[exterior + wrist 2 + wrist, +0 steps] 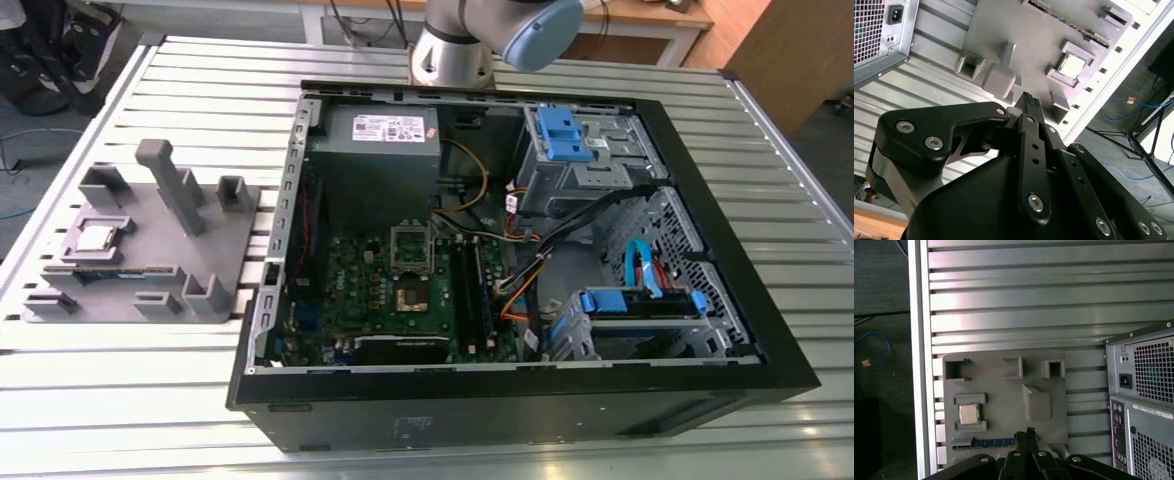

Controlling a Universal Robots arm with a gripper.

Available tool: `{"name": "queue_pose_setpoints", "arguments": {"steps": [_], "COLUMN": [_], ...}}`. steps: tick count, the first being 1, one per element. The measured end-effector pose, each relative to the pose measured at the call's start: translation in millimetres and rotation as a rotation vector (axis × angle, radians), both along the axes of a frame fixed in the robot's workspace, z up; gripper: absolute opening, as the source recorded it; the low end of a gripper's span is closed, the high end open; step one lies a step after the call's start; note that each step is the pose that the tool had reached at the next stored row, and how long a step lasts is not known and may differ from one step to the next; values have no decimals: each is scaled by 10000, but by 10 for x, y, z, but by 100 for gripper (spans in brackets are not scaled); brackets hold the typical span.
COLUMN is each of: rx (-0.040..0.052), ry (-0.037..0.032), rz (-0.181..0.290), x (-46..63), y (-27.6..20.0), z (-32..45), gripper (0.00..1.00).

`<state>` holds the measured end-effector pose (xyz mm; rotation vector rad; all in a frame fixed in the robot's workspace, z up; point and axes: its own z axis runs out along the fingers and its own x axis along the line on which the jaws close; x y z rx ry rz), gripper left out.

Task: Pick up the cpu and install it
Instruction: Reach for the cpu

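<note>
Hanging clear above the table (1004, 300), the gripper (1026, 434) has its fingers together with nothing between them (in both wrist views the linkages fold in to one narrow dark tip), and it touches nothing. Below and beyond that tip lies the holder (1004, 405), with the stick (985, 442) along the edge nearest the tip. The cpu (968, 414) sits one step further in and off to one side of the fingers' line, not under them. It lies flat in its own framed recess, silvery top up, and being square it has no long axis; its edges run parallel to the holder's edges and to the stick. Judged from this, the gap to close is both sideways and downward, and the fingers would have to part before they could take it. Further off stands the case (694, 180), just beside the holder. In the exterior view the cpu (94, 238) is well to the exterior view's left of the socket (406, 296) on the board inside.
</note>
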<state>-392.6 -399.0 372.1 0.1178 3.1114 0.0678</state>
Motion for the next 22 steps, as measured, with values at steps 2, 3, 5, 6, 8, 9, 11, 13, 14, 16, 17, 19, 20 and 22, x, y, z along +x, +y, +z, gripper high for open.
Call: {"name": "queue_pose_setpoints", "arguments": {"steps": [2,3,5,6,8,9,11,13,14,16,17,19,20,22], "rx": [0,0,-1,0,-1,-1,-1,0,-1,0,0,0,-1,0], "ry": [-1,0,2,0,1,2,1,1,1,0,1,0,1,0], "rz": [0,-1,-1,-1,-1,-1,-1,-1,-1,-1,-1,-1,0,0], "x": [-32,-46,-72,-84,-109,-121,-146,-167,-177,-195,-204,-217,-222,-226], "y": [-1,-3,-5,-7,-9,-10,-10,-11,-11,-11,-11,-11,-12,-11], "z": [-33,-48,-78,-93,-118,-128,-147,-158,-163,-173,-177,-182,-183,-183], "gripper": [11,11,11,11,11,11,11,11,11,11,11,11,11,11]}}
